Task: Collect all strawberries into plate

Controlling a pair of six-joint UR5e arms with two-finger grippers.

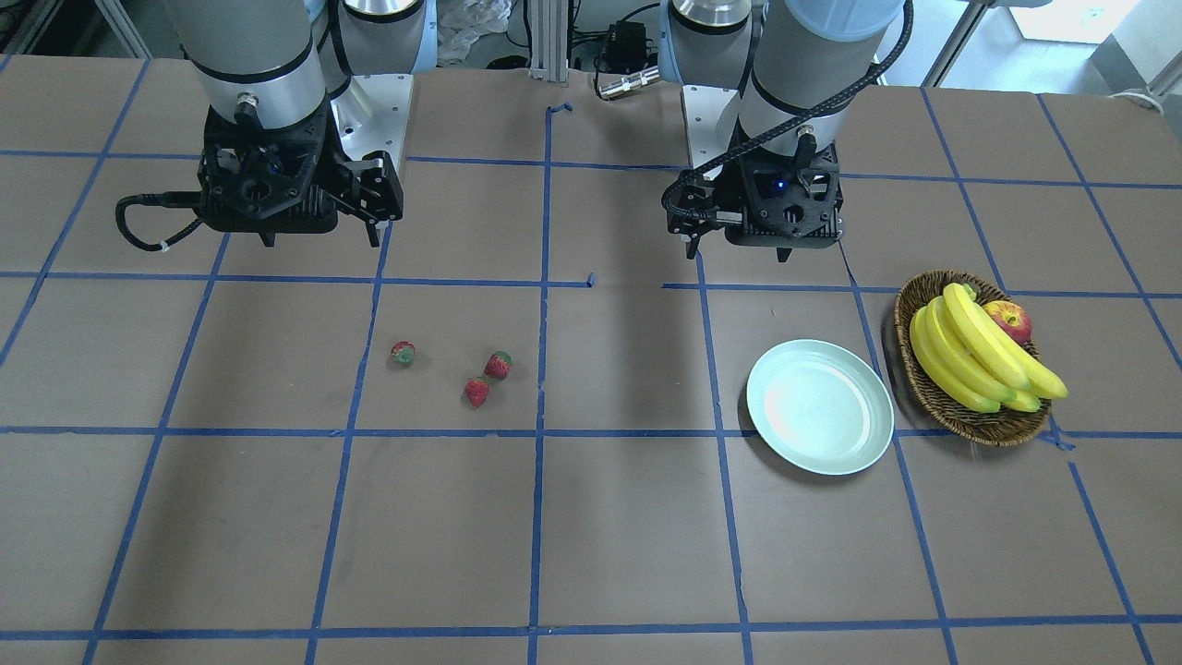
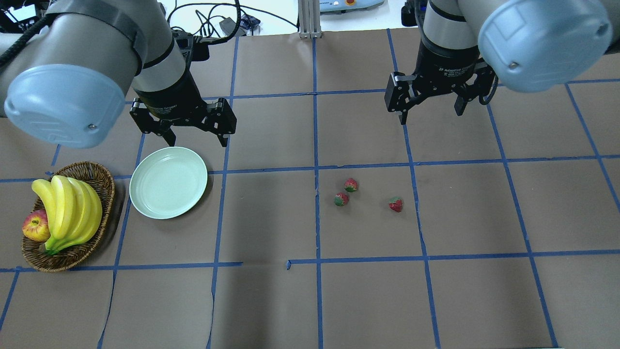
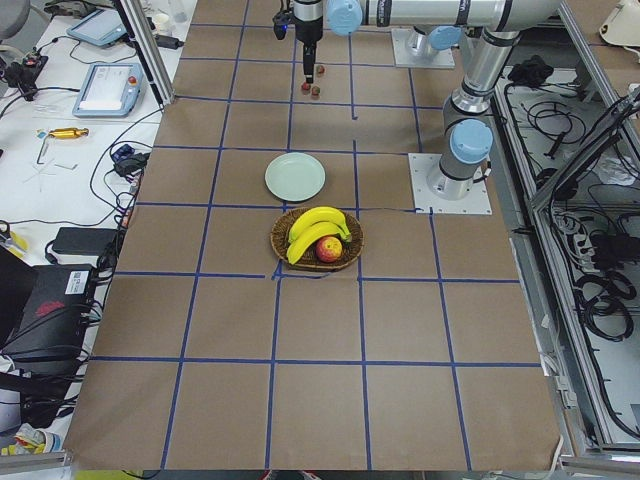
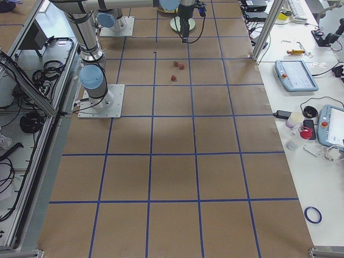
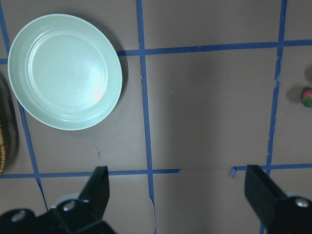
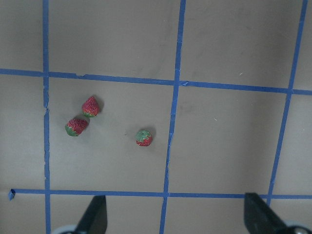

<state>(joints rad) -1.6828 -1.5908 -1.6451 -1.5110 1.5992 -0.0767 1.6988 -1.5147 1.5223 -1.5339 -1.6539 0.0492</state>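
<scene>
Three small red strawberries lie apart on the brown table, right of centre in the overhead view: one (image 2: 351, 184), a second (image 2: 341, 199) close by, a third (image 2: 395, 204) further right. The right wrist view shows all three (image 6: 90, 106), (image 6: 76, 126), (image 6: 144, 138). The pale mint-green plate (image 2: 168, 182) is empty, also shown in the left wrist view (image 5: 65, 71). My left gripper (image 2: 198, 144) hangs open and empty just behind the plate. My right gripper (image 2: 430, 117) hangs open and empty behind the strawberries, well above the table.
A brown wicker basket (image 2: 107, 191) with bananas (image 2: 68, 208) and a red-yellow apple (image 2: 35, 226) stands left of the plate, almost touching it. Blue tape lines grid the table.
</scene>
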